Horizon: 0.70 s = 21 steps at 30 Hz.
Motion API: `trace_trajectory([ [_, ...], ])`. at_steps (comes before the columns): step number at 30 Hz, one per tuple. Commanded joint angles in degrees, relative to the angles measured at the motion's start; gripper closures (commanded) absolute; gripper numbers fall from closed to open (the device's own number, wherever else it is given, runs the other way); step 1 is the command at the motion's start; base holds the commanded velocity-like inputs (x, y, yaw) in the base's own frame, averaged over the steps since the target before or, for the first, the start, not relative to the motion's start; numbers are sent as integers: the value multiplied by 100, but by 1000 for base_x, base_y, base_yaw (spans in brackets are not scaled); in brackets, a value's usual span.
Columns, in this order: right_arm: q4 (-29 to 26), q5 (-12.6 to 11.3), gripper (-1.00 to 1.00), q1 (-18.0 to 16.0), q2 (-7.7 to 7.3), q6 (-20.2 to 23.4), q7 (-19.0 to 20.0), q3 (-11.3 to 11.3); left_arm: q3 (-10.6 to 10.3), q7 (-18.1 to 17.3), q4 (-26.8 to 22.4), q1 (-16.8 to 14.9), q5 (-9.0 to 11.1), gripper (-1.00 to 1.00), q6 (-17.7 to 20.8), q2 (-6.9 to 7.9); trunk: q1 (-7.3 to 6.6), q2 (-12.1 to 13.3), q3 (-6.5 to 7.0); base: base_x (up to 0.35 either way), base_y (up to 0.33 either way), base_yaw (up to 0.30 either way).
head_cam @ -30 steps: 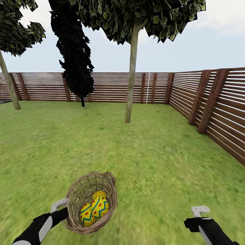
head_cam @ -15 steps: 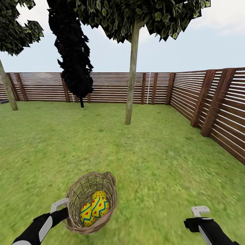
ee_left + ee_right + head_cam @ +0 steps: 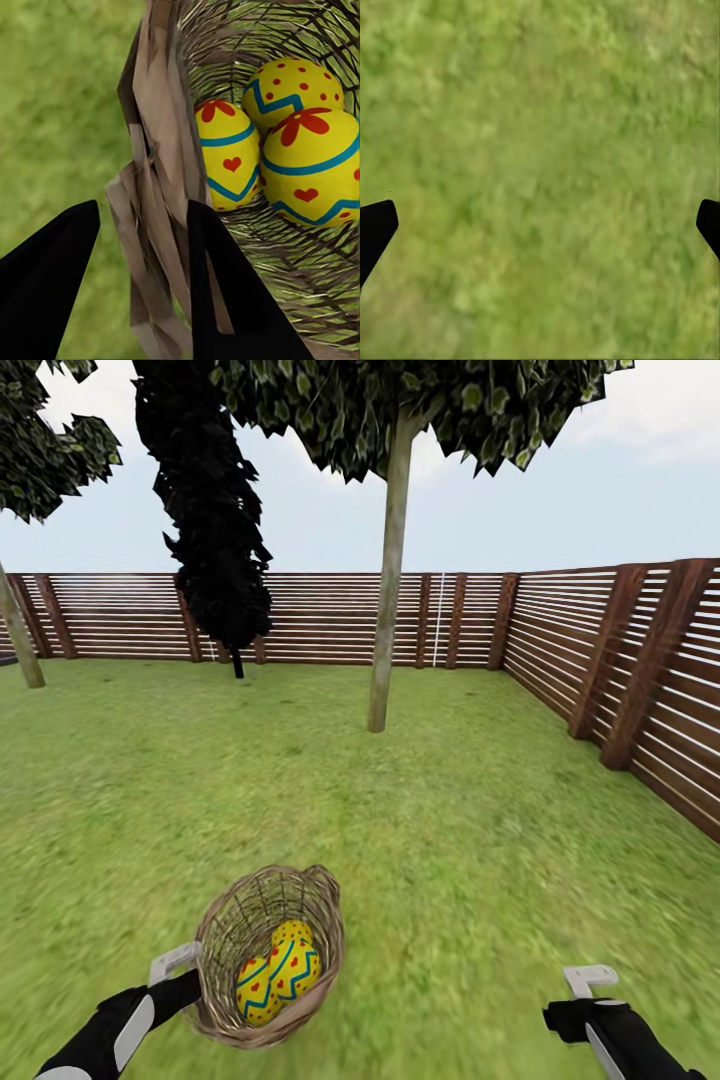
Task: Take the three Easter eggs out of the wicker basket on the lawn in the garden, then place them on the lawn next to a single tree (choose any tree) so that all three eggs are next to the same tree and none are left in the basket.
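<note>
My left gripper (image 3: 185, 965) is shut on the rim of the wicker basket (image 3: 222, 935), which hangs tilted just above the lawn (image 3: 450, 830). In the left wrist view the gripper (image 3: 142, 214) has one finger on each side of the woven wall (image 3: 161, 150). Three yellow Easter eggs lie inside: one by the wall (image 3: 225, 154), one large and close (image 3: 315, 169), one behind (image 3: 296, 86). In the head view they form a cluster (image 3: 278, 972). A pale thin-trunked tree (image 3: 388, 590) stands ahead on the grass. My right gripper (image 3: 590, 980) is open and empty over grass (image 3: 540, 217).
A brown slat fence (image 3: 640, 670) runs along the back and right side of the garden. A dark columnar tree (image 3: 210, 510) stands at the back left near the fence. Another pale trunk (image 3: 20, 630) is at the far left. Open grass lies between me and the trees.
The whole view has shifted: the pale tree's base and the right fence appear slightly nearer, so the camera moved forward. Basket, eggs and both grippers hold the same places in view.
</note>
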Motion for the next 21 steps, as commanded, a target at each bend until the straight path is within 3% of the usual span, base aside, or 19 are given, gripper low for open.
trace_trajectory([
  [1, -8, -41, -100, -4, -9, 26, -22, 20, 42, -25, -13, -4, 55, 100, 45, -4, 3, -3, -6, 342, 0, 0],
  [21, -4, -39, -100, -4, -10, 26, -33, 25, 42, -25, -5, -4, 64, 100, 45, -6, 3, -3, -6, 340, 14, 0],
])
